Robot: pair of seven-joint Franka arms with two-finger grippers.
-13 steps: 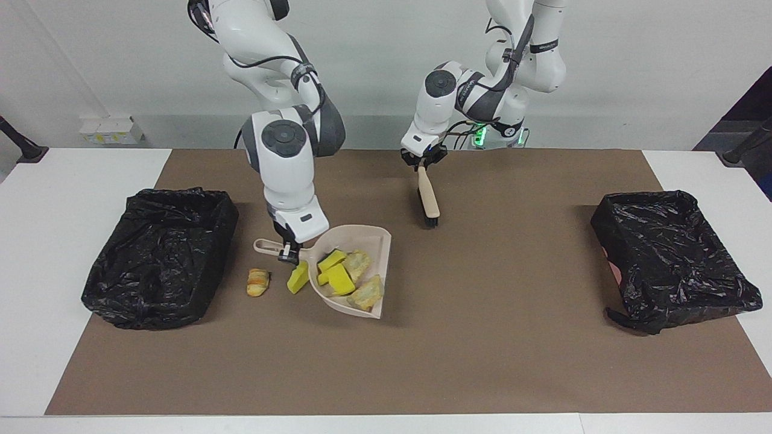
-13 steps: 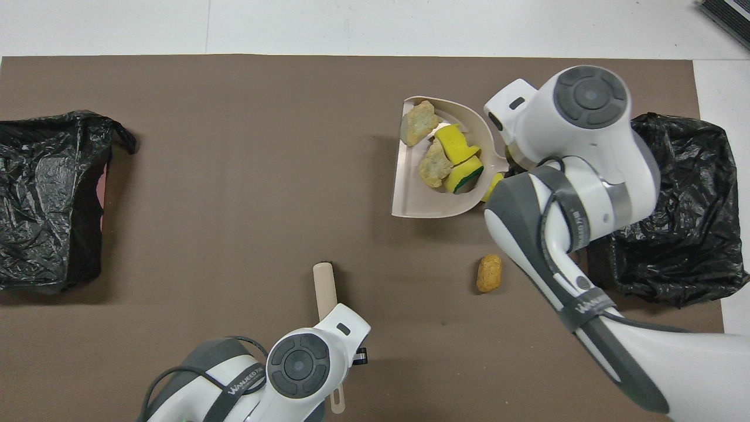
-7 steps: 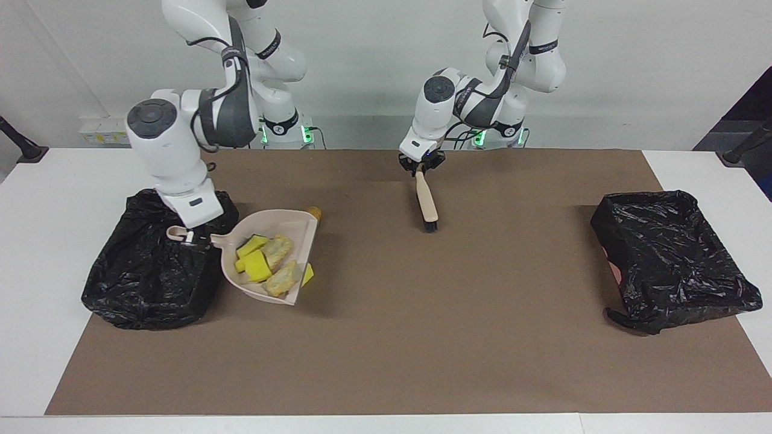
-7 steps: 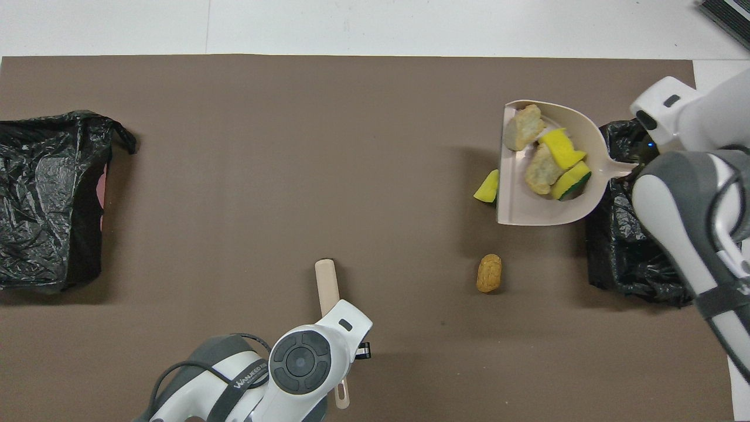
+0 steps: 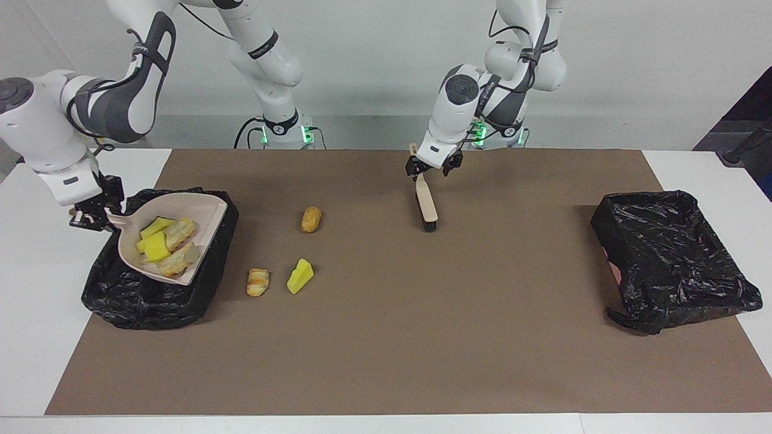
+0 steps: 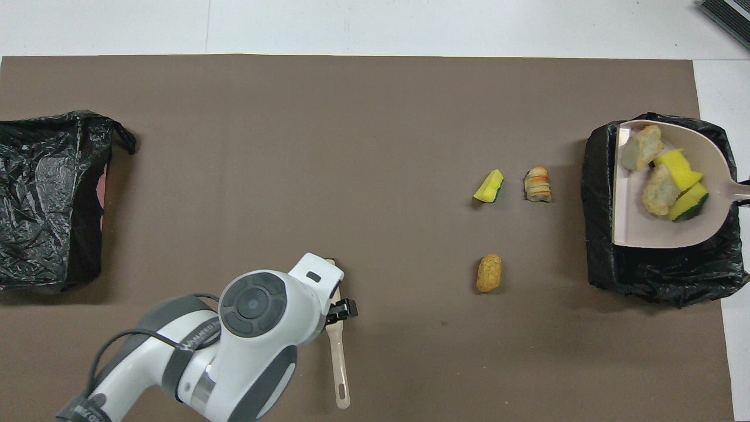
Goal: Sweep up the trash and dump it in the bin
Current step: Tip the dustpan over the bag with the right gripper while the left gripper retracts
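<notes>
Over the bin (image 5: 151,301), right end effector (image 5: 90,212) clamps the dustpan (image 5: 199,211); left end effector (image 5: 432,168) apart.

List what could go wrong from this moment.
1. The dustpan, held level over the bin by the right gripper, may spill scraps past the rim when tipped.
2. A roll, a striped roll and a yellow wedge lie unswept.

Dustpan (image 5: 181,241) over bin (image 5: 120,295), three scraps (image 5: 300,276) beside it on mat (image 5: 422,337)
</notes>
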